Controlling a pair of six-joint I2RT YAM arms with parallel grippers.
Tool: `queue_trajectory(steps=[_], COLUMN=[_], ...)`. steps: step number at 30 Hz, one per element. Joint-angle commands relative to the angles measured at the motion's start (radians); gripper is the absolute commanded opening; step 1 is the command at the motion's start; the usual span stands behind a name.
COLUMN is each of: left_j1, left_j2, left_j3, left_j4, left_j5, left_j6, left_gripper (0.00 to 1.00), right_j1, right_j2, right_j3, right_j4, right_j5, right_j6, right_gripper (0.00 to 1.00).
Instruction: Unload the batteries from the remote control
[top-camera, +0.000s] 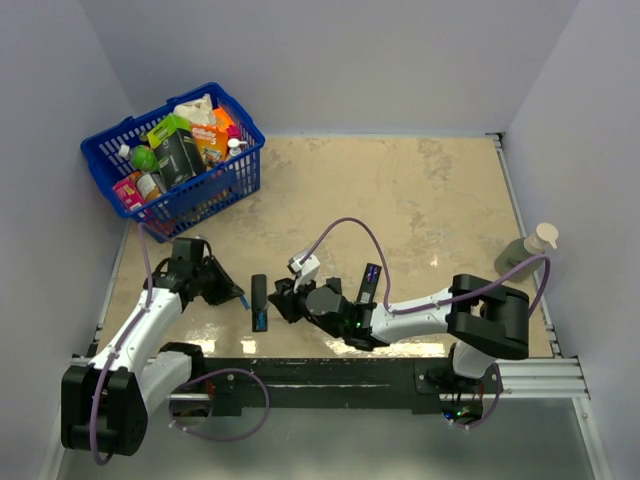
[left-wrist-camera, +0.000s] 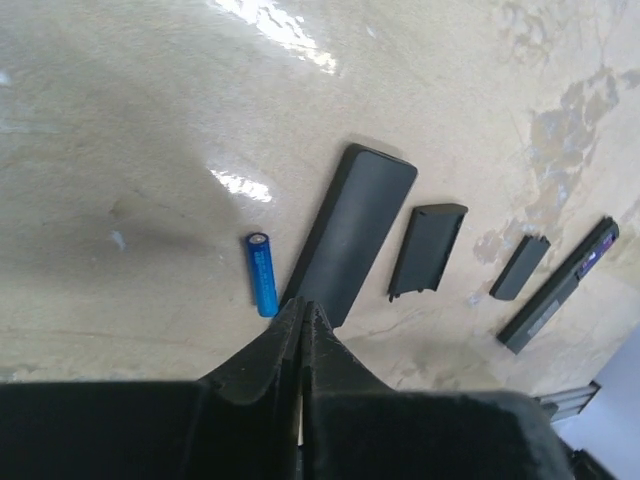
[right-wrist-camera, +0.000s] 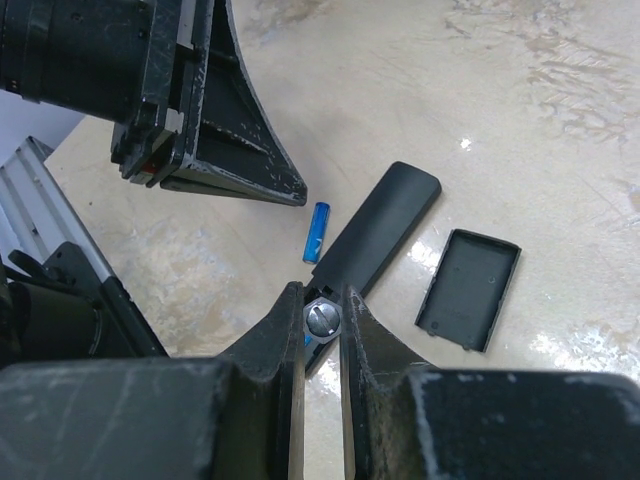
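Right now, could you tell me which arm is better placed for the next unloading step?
Probably the right arm: its jaws hold a battery at the end of the remote. The left arm's jaws are shut and empty, near a loose battery.

On the left: raised from the base along the left arm (top-camera: 135, 330), bent inward at the wrist, ending in the left gripper (left-wrist-camera: 303, 310) pinched fully together and angled downward. On the right: folded at the elbow of the right arm (top-camera: 425, 312), stretched low toward the left, ending in the right gripper (right-wrist-camera: 322, 300) clamped on a battery (right-wrist-camera: 322, 319) (seen end-on, silvery cap between the fingers). Tips near each other, not touching.
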Motion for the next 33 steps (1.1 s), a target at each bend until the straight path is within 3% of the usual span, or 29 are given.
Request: queue_trajectory(steps=[1, 3, 11, 18, 33], left_j1=[-0.005, -0.005, -0.012, -0.066, -0.156], left_j2=[0.003, 0.009, 0.005, -0.022, -0.032], left_j3=[0.029, 0.023, 0.001, 0.001, -0.013], left_j4=[0.081, 0.090, 0.124, 0.107, 0.096], left_j5=[0.109, 0.127, 0.166, 0.103, 0.043], left_j6=[0.097, 0.105, 0.106, 0.079, 0.036], left_gripper=[0.18, 0.28, 0.34, 0.46, 0.50], right_j1=[0.004, 0.004, 0.004, 0.004, 0.045], right_j2=[-0.007, -0.014, -0.053, -0.087, -0.149], right_j3=[0.011, 0.009, 0.003, -0.014, -0.049], right_j4=[-0.240, -0.249, -0.274, -0.300, -0.377], right_j5=[0.046, 0.048, 0.057, 0.064, 0.149], right_j6=[-0.039, -0.040, -0.027, -0.020, 0.056], right_gripper=[0.00, 0.00, 0.00, 0.00, 0.00])
